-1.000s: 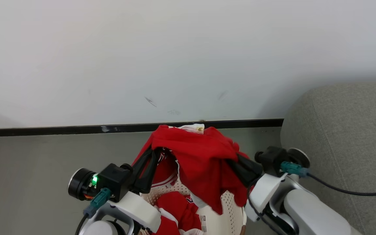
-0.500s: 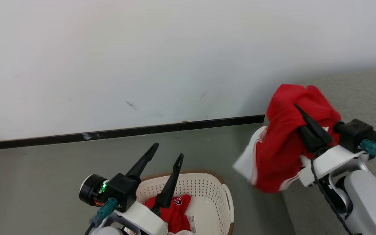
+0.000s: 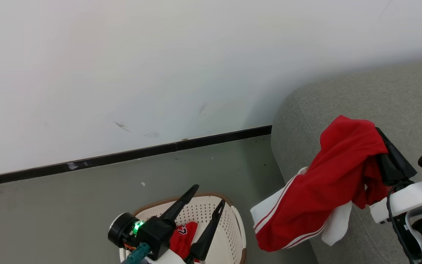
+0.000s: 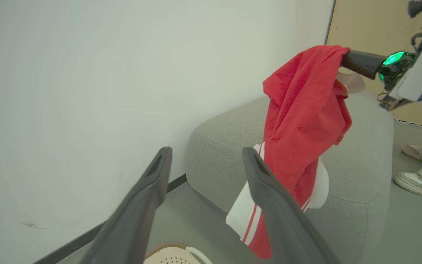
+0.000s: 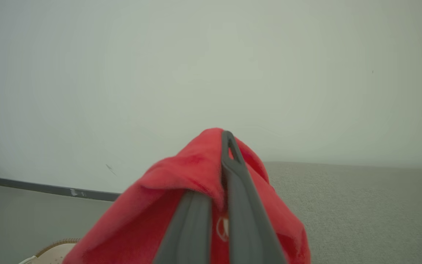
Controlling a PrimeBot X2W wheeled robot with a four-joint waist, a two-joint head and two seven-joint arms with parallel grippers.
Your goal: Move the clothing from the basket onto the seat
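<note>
The left gripper (image 3: 209,194) is hovering over the basket (image 3: 239,234), fingers spread wide and empty, a red tee (image 3: 181,238) lying inside. The right gripper (image 3: 379,132) is reaching toward the sofa (image 3: 343,99), clamping a red striped garment (image 3: 328,190) that is dangling by the sofa's rounded end.

Two red garments were there: one striped garment (image 3: 317,198) and one tee (image 3: 181,240). There was one basket (image 3: 233,227), one sofa (image 3: 343,99), two end effectors, the left end effector (image 3: 209,193) and the right end effector (image 3: 381,134), and two pale shoes (image 4: 418,183).
</note>
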